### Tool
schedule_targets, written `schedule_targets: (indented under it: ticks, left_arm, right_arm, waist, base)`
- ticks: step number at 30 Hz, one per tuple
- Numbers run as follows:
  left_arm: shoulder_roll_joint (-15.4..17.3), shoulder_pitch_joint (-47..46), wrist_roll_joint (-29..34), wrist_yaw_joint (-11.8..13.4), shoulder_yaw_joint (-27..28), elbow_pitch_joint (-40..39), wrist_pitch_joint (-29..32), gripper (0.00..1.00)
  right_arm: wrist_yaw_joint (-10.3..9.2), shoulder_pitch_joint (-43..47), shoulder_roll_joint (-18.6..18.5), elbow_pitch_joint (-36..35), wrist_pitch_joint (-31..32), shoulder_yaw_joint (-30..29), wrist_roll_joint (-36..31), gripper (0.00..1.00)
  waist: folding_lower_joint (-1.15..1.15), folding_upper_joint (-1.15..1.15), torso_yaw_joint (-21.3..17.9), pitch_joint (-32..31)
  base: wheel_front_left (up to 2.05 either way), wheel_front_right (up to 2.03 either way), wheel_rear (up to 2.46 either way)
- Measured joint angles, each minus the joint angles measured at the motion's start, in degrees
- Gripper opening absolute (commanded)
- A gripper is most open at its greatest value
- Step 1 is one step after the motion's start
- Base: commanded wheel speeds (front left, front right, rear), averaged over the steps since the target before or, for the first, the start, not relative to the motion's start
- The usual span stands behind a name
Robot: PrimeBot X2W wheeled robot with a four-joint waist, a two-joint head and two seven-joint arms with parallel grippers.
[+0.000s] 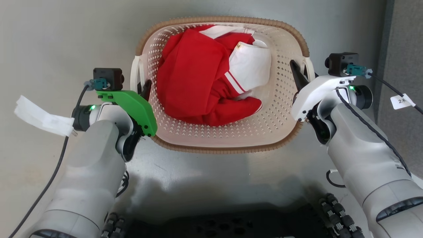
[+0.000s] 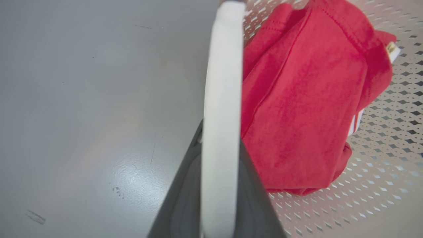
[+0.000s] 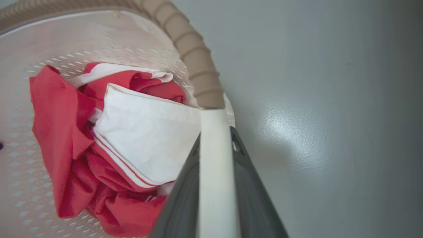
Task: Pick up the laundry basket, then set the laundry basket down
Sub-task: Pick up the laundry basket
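The laundry basket (image 1: 224, 20) stands in the middle of the head view, cream and perforated with a brown woven-look rim. Red and white clothes (image 1: 191, 76) lie inside it. My left gripper (image 1: 142, 86) is shut on the basket's white left handle (image 2: 221, 82), which runs up between the dark fingers (image 2: 185, 198) in the left wrist view. My right gripper (image 1: 302, 74) is shut on the white right handle (image 3: 214, 185), just below the brown rim (image 3: 195, 56). I cannot tell whether the basket rests on the floor.
Grey floor (image 1: 66, 39) lies all around the basket. My dark wheeled base (image 1: 231, 224) sits at the bottom edge. A darker grey strip (image 1: 404, 39) runs down the far right. A white tag (image 1: 43, 117) hangs off the left arm's cable.
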Motion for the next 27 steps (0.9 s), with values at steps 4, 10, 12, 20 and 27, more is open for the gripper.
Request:
schedule_targets:
  ticks: [4,10,12,20,27]
  left_arm:
    - [-0.08,0.01,-1.26,0.00,-0.91,1.03,0.01,0.00]
    - [-0.10,0.03,-3.18,0.00,-2.00,2.58,0.69,0.00]
    - [-0.09,0.04,-3.49,0.00,-2.40,2.93,1.47,0.00]
    - [-0.05,0.60,-6.60,0.00,-4.32,4.72,5.25,0.00]
    - [-0.03,2.42,-8.92,0.00,-5.66,5.64,8.40,0.00]
  right_arm:
    - [0.00,0.00,0.01,0.74,-0.16,0.99,0.78,0.00]
    - [0.00,0.00,-0.01,1.53,-0.24,2.96,2.87,0.00]
    - [0.00,0.00,-0.01,1.86,-0.07,3.76,3.69,0.00]
    - [-0.07,0.02,-0.18,3.11,4.33,7.46,7.34,0.00]
    - [-0.14,0.39,-0.27,3.41,9.33,10.42,10.82,0.00]
  waist:
    - [0.00,0.00,-0.10,-1.26]
    - [0.00,0.00,-0.29,-3.89]
    - [0.00,0.00,-0.36,-5.00]
    - [0.00,0.00,-0.77,-10.20]
    - [-0.01,0.00,-1.10,-15.37]
  base:
    - [0.00,0.00,0.00]
    - [0.00,0.00,0.00]
    - [0.00,0.00,0.00]
    - [0.00,0.00,0.00]
    - [0.00,0.00,0.00]
